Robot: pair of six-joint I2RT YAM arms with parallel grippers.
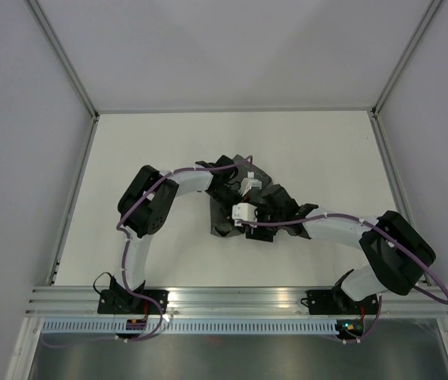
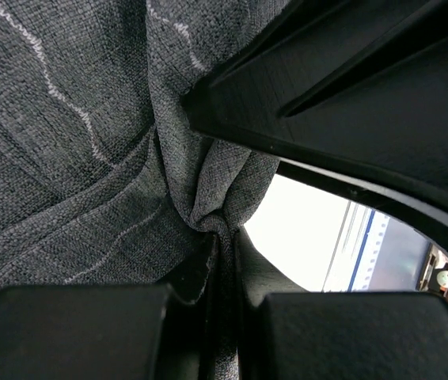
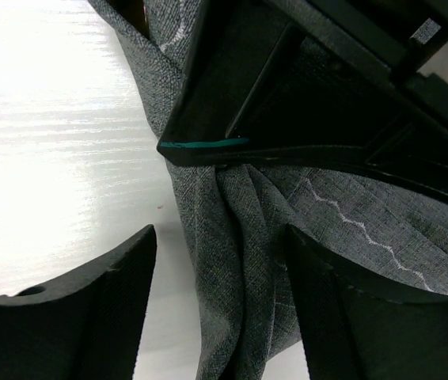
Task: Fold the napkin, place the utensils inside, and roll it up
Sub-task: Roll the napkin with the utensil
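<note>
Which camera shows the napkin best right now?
The left wrist view: the napkin fills it, a fold pinched by the left gripper, jaws shut. The right wrist view shows bunched cloth inside the right gripper, jaws open. In the top view, both arms hide most of it.

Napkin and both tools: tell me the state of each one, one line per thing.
napkin: crumpled into folds, one fold pinched by the left tool.
left tool: shut on the napkin.
right tool: open, straddling a napkin fold.
</note>
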